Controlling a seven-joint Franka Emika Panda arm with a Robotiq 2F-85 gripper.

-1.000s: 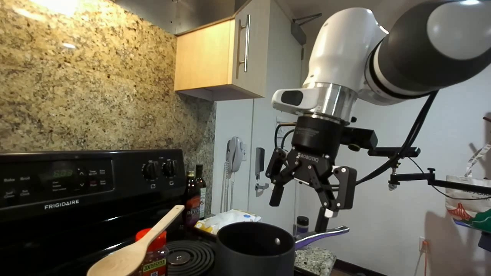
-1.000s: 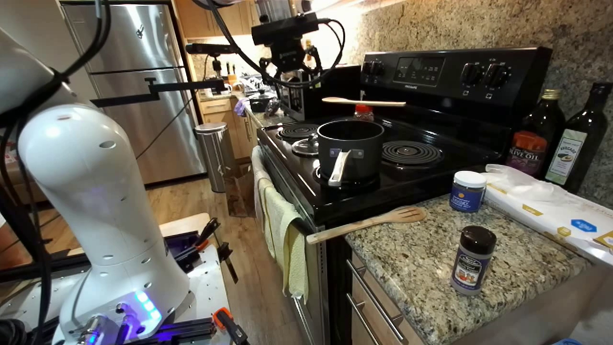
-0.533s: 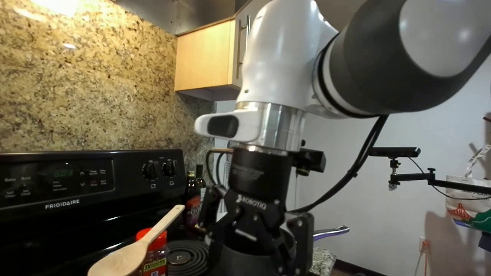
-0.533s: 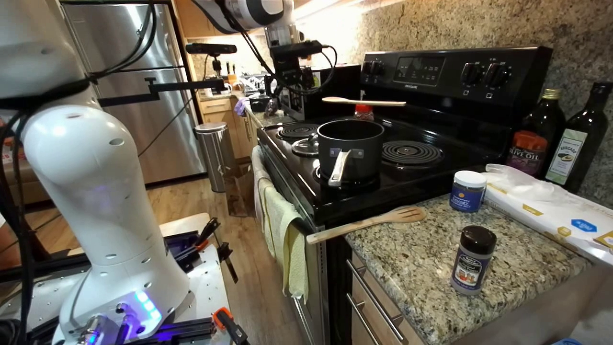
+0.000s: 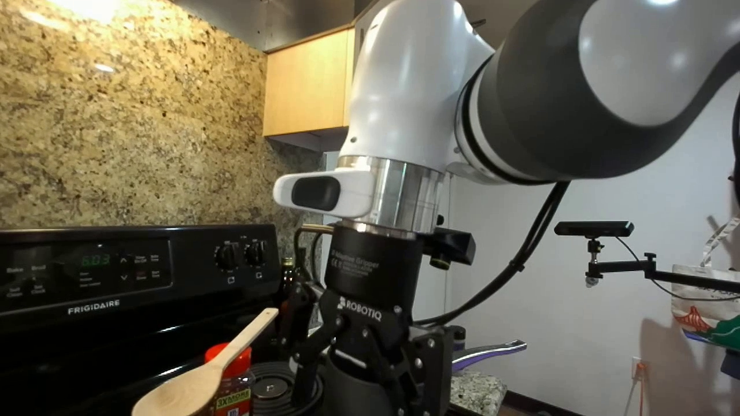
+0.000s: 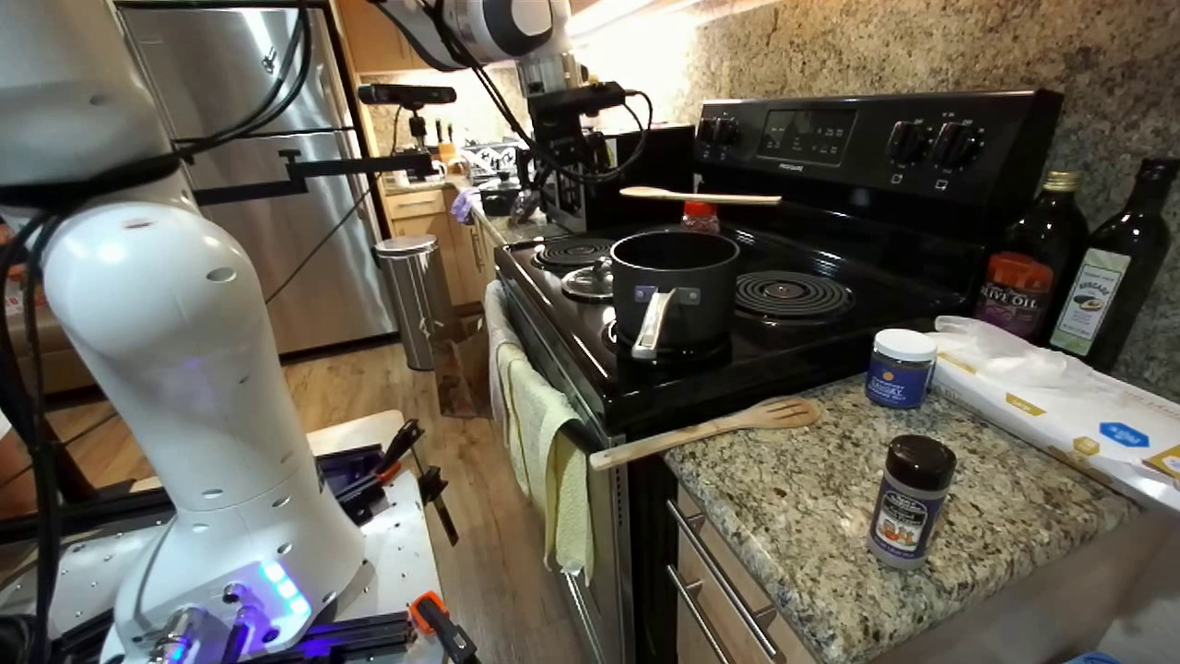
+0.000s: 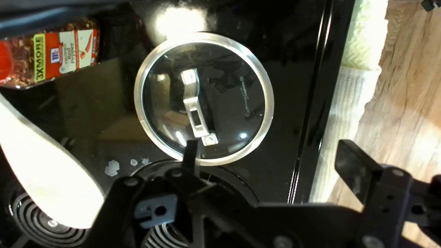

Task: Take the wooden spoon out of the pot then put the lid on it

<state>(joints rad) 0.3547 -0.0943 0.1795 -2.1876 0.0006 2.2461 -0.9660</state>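
Presently, the lid (image 7: 213,100) lies below the tool (image 7: 268,150), whose jaws stand wide apart.

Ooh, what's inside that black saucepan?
In an exterior view, the black saucepan shows only dark upper inside wall. Its bottom is hidden behind the near side, so I can't tell what's there.

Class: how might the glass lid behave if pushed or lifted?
The lid is probably stiff yet breakable, looking like clear glass in a metal rim. Pushed, it may slide on the glossy stovetop. Lying flat, it seems unlikely to roll.
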